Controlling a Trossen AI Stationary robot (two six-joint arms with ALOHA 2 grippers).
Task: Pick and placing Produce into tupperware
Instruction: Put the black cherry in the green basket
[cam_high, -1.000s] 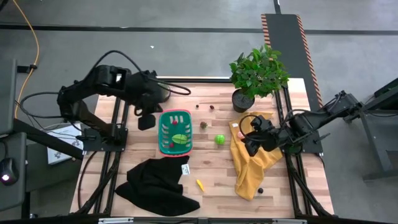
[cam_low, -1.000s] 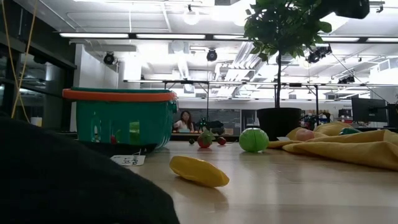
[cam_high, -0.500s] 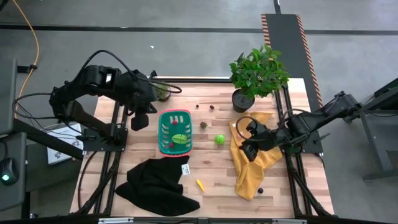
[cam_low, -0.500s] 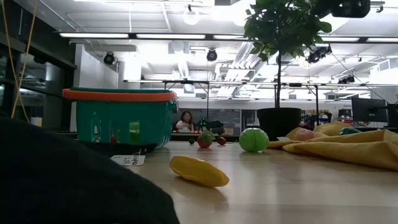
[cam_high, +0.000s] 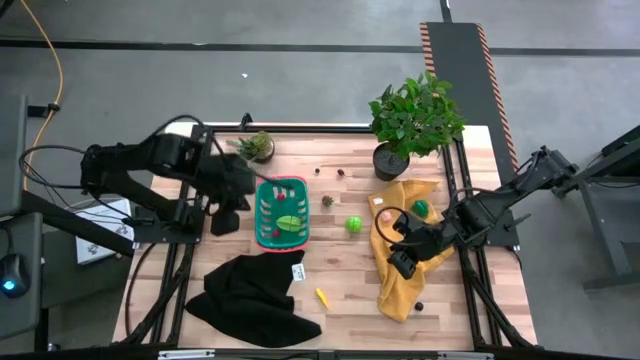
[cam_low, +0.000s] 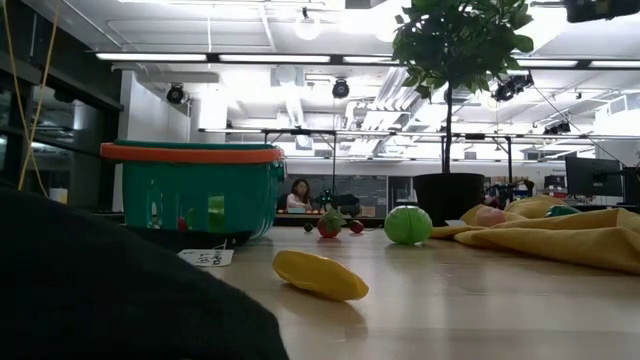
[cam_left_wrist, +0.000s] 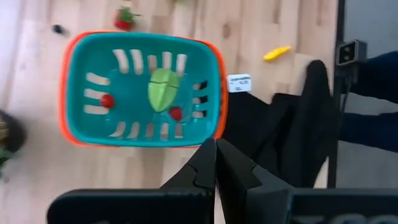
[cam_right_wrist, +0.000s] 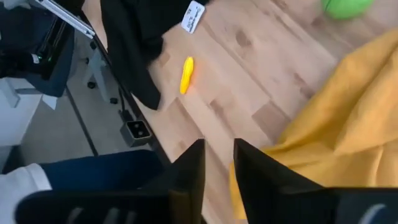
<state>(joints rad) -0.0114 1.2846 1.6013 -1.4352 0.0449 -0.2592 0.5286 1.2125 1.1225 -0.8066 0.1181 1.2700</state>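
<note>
The teal basket with a red-pink rim (cam_high: 281, 211) (cam_left_wrist: 143, 90) stands on the table and holds a green piece and two small red ones. Loose produce lies around it: a green ball (cam_high: 353, 224) (cam_low: 408, 224), a yellow piece (cam_high: 321, 296) (cam_right_wrist: 186, 74), a red-and-green piece (cam_high: 327, 201), and pink (cam_high: 385, 215) and green (cam_high: 421, 208) pieces on the yellow cloth (cam_high: 405, 275). My left gripper (cam_high: 222, 220) (cam_left_wrist: 216, 157) hangs shut, left of the basket. My right gripper (cam_high: 395, 267) (cam_right_wrist: 218, 163) hovers over the yellow cloth, slightly open, with nothing between its fingers.
A black cloth with a white tag (cam_high: 250, 295) lies at the near left. A large potted plant (cam_high: 412, 120) stands at the far right and a small one (cam_high: 257, 146) far left of the basket. Two tiny dark pieces (cam_high: 318, 171) and another (cam_high: 419, 305) lie loose.
My left gripper has drawn back from beside the basket's far left corner toward the table's left and near edges and has sunk, uncovering the small plant. My right gripper has gone toward the near edge along the yellow cloth, uncovering the green piece on it.
</note>
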